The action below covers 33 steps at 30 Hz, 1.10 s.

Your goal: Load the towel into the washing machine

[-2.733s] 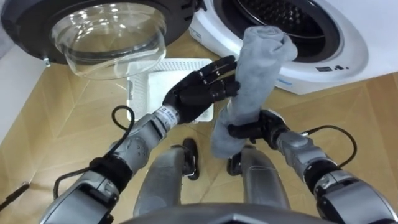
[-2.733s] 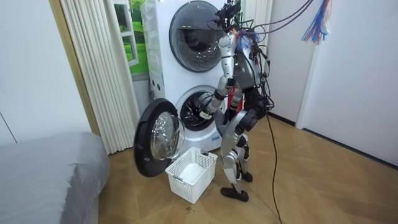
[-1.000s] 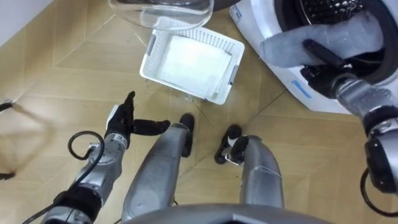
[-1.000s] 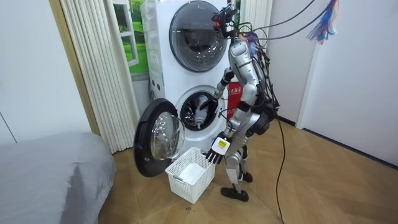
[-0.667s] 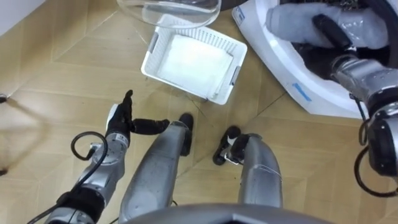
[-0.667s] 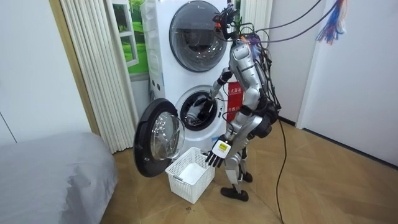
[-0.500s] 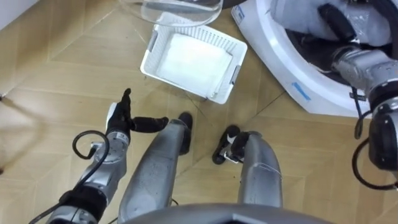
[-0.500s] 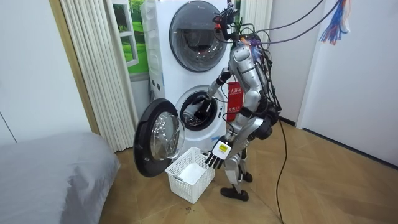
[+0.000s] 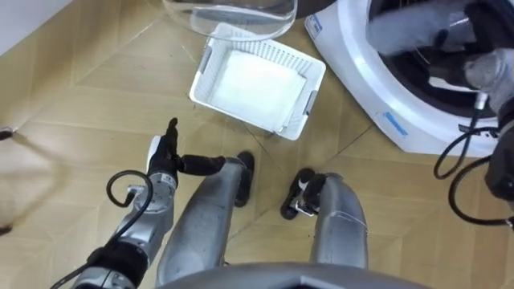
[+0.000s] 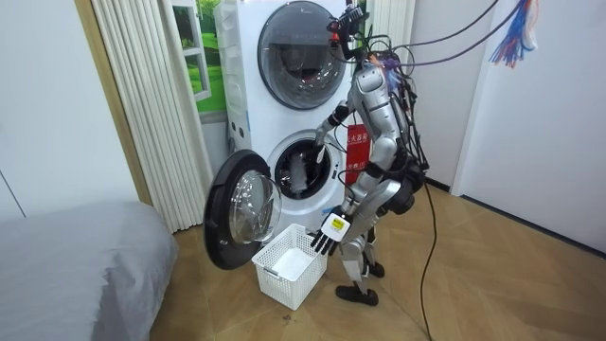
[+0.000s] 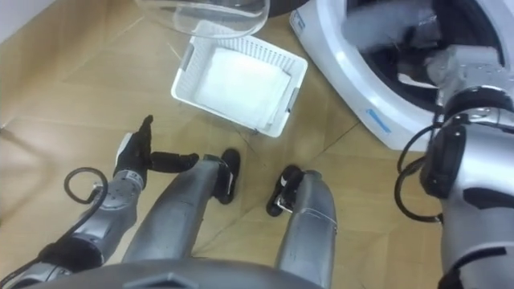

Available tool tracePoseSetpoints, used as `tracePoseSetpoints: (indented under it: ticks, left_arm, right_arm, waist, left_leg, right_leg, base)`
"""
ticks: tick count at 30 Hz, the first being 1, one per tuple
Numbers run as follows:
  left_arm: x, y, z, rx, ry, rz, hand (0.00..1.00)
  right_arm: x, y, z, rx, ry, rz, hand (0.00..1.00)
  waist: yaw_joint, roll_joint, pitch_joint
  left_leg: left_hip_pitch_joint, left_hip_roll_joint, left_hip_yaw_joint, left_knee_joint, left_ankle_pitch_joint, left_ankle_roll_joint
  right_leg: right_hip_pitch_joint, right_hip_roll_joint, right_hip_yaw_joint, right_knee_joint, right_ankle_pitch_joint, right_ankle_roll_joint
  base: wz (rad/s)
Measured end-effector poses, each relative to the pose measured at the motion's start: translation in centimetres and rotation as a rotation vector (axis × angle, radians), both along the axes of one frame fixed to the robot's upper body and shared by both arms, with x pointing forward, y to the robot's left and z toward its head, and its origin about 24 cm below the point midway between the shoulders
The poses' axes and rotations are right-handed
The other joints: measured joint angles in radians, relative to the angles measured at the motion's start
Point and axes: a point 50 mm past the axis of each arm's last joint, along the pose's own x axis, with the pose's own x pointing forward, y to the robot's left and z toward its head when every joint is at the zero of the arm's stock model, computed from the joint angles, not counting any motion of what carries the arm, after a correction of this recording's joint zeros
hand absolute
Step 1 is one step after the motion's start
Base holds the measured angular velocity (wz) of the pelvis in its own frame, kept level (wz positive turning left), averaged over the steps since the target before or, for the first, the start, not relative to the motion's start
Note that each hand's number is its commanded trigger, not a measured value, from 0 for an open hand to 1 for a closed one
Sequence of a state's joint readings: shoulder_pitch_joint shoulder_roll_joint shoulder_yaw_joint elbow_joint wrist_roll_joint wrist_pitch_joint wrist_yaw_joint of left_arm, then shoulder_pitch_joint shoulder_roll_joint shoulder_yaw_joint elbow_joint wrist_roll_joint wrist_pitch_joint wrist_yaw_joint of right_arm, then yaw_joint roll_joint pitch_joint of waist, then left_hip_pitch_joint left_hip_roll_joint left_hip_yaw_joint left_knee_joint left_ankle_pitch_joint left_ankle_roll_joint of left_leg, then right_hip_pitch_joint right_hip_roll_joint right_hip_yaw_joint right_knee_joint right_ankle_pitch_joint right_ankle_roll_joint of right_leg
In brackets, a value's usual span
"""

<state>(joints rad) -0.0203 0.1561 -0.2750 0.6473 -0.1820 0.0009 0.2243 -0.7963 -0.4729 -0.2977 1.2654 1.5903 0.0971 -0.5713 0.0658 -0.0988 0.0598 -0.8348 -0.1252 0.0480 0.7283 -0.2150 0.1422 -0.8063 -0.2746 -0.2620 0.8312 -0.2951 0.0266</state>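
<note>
Right hand blurred inside the washing machine drum mouth, partly behind the towel. Towel smeared and cut by the top edge. Door glass, well left of that hand, is cropped.

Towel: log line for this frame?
towel: in washing machine mouth | right hand: at towel, release cannot tell | left hand: open, idle

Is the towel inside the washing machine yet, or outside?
Partly in: the grey towel lies in the open mouth of the washing machine, the right hand on it past the rim. Release: cannot tell.
</note>
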Motion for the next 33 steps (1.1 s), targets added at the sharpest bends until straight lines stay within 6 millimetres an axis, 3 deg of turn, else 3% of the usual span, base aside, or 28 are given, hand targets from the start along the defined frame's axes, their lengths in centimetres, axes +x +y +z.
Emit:
tracePoseSetpoints:
  ticks: [7, 13, 17, 22, 25, 31, 33]
  left_arm:
    - [1.0, -0.3, 0.6, -0.006, -0.034, -0.047, 0.00]
    - [1.9, 0.0, 1.2, 0.016, -0.076, -0.085, 0.00]
    - [1.6, 1.0, 0.9, 0.026, -0.052, -0.087, 0.00]
    - [1.3, 1.6, 0.6, 0.018, -0.032, -0.073, 0.00]
    - [0.9, 2.7, 0.5, 0.009, -0.031, -0.023, 0.00]
    - [-2.5, 5.0, -1.0, 0.038, 0.054, 0.069, 0.00]
    - [-4.8, 5.9, -2.1, 0.069, 0.128, 0.094, 0.00]
  right_arm:
    - [-1.5, -0.4, -1.7, 0.043, 0.093, -0.057, 0.00]
    - [-4.7, -1.8, -4.5, 0.070, 0.179, -0.178, 0.00]
    - [-6.7, -2.2, -6.2, 0.072, 0.250, -0.217, 0.00]
    - [-8.9, -2.0, -8.2, 0.089, 0.305, -0.239, 0.00]
    - [-10.6, -1.7, -9.6, 0.087, 0.332, -0.246, 0.00]
    - [-16.6, -2.9, -12.4, 0.045, 0.401, -0.384, 0.00]
    - [-19.0, -1.9, -14.1, 0.037, 0.441, -0.384, 0.00]
  waist:
    - [0.004, 0.002, -0.0008]
    - [0.024, 0.008, 0.0000]
    - [0.025, 0.033, -0.0094]
    - [0.024, 0.042, -0.0155]
    - [0.021, 0.049, -0.0217]
    - [-0.010, 0.054, -0.0517]
    - [-0.014, 0.051, -0.0612]
  left_leg:
    - [0.068, 0.008, 0.000, -0.065, 0.009, -0.002]
    - [0.145, 0.015, 0.004, -0.121, 0.011, 0.003]
    - [0.215, 0.034, 0.013, -0.173, 0.012, 0.005]
    - [0.336, 0.043, 0.025, -0.258, 0.017, 0.005]
    - [0.401, 0.049, 0.042, -0.294, 0.017, 0.006]
    - [0.554, 0.050, 0.064, -0.402, 0.018, 0.004]
    - [0.636, 0.054, 0.079, -0.447, 0.017, 0.000]
  right_leg:
    - [0.072, 0.018, -0.011, -0.072, 0.015, 0.003]
    - [0.161, 0.036, -0.014, -0.142, 0.025, 0.017]
    - [0.237, 0.068, -0.008, -0.226, 0.058, 0.023]
    - [0.357, 0.098, 0.014, -0.334, 0.089, 0.036]
    - [0.420, 0.122, 0.059, -0.400, 0.106, 0.048]
    - [0.566, 0.140, 0.071, -0.519, 0.129, 0.054]
    - [0.644, 0.156, 0.110, -0.578, 0.138, 0.056]
  base:
    - [-0.01]
    - [0.05]
    - [-0.15]
    - [-0.13]
    - [-0.20]
    - [-0.14]
    - [-0.25]
